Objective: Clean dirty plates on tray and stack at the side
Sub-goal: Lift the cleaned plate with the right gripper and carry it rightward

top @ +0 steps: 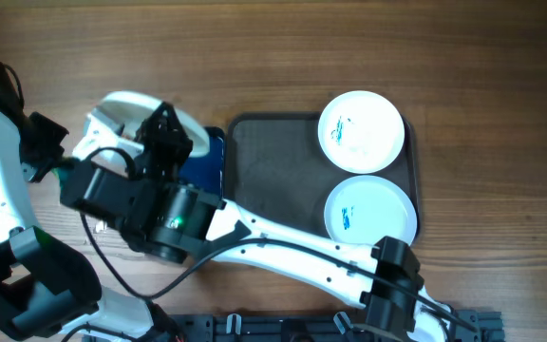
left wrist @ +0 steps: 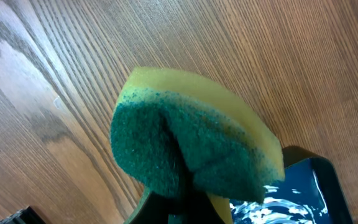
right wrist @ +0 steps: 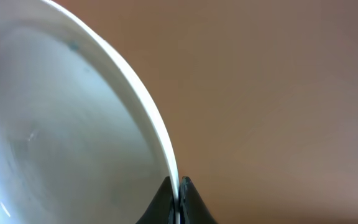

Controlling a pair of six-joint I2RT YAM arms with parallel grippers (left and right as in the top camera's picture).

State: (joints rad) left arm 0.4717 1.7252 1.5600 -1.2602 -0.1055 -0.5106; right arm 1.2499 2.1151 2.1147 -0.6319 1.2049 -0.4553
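- The right gripper was clamped on the rim of the third plate. In the right wrist view its two dark fingertips pinched the white edge from either side.
- Overhead, I logged that third plate off the large tray, over the bare table at the left. It hung partly over the small blue tray and was partly hidden under the right gripper.
- The plate hung well above the wood.
- A faint teal speck showed near its rim, with a trace of blue at the far left edge of the right wrist view.
- The left gripper was clenched on a sponge, yellow foam with a green scouring face. The squeeze had folded the green face into a crease.
- A corner of the small blue tray showed just beside the sponge in the left wrist view, with wood grain filling the rest.
- Two plates lay on the large tray's right side. The upper plate was at the top right corner and the lower plate just below it, nearly touching.
- Each of the two carried a small blue smear left of centre.
- The left half of the large tray was bare.
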